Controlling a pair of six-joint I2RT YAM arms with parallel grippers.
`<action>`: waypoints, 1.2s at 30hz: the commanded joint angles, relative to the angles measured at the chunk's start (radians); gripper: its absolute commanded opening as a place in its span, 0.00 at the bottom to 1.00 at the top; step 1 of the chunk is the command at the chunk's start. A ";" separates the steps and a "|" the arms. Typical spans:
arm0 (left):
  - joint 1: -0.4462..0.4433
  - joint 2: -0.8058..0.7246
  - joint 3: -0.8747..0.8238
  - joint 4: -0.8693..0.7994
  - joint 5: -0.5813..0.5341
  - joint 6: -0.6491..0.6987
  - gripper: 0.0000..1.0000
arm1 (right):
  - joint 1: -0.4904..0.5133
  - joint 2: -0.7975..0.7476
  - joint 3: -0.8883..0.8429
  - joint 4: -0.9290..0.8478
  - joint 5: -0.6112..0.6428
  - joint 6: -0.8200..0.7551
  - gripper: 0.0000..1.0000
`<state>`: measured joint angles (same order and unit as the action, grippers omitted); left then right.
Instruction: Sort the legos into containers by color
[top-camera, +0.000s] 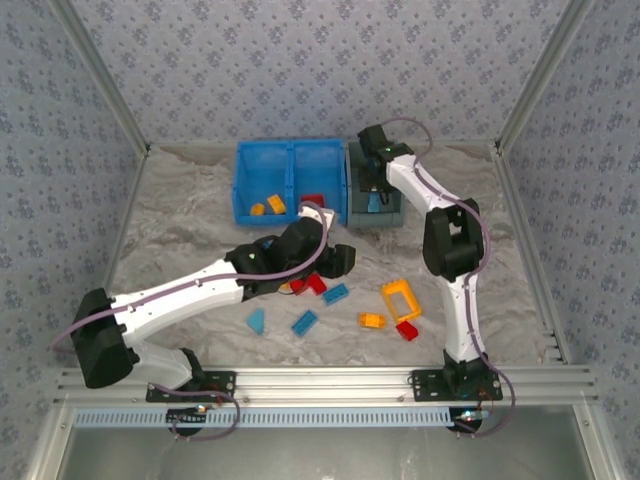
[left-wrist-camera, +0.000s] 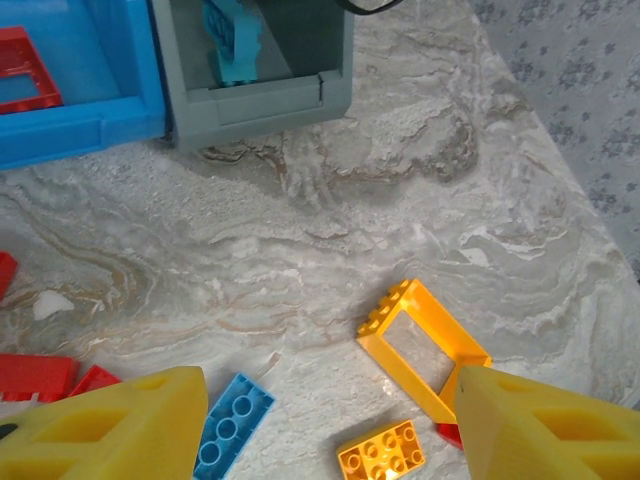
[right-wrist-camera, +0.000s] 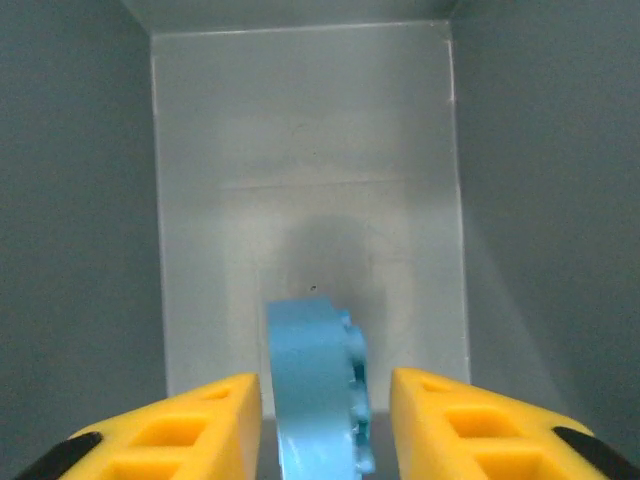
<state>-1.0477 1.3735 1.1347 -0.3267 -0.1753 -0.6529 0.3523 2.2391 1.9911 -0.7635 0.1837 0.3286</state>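
My right gripper (right-wrist-camera: 325, 420) hangs inside the grey container (right-wrist-camera: 80, 200), open, with a light blue lego (right-wrist-camera: 315, 390) standing on edge between its fingers and a clear gap on the right side. From above, this gripper (top-camera: 372, 195) sits in the grey container (top-camera: 352, 180). My left gripper (left-wrist-camera: 330, 420) is open over the table, above an orange frame lego (left-wrist-camera: 425, 345), a small orange lego (left-wrist-camera: 380, 450) and a blue lego (left-wrist-camera: 232, 425). The blue container (top-camera: 240, 185) holds orange legos (top-camera: 268, 206) and a red one (top-camera: 312, 200).
Loose on the table lie a blue wedge (top-camera: 256, 321), a blue brick (top-camera: 304, 322), another blue one (top-camera: 336, 293), red bricks (top-camera: 312, 284) under the left arm and a red one (top-camera: 407, 330) by the orange frame (top-camera: 402, 298).
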 joint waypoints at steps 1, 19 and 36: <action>-0.009 0.010 0.067 -0.078 -0.043 -0.007 0.66 | 0.004 -0.052 0.019 -0.026 -0.010 0.001 0.47; 0.336 0.391 0.223 -0.308 0.093 0.251 0.75 | 0.362 -1.104 -1.032 0.433 -0.001 0.114 0.67; 0.386 0.657 0.348 -0.307 0.014 0.350 0.72 | 0.584 -1.372 -1.293 0.346 0.094 0.275 0.70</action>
<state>-0.6647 2.0239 1.4731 -0.6281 -0.1478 -0.3248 0.9302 0.8730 0.7010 -0.3958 0.2478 0.5781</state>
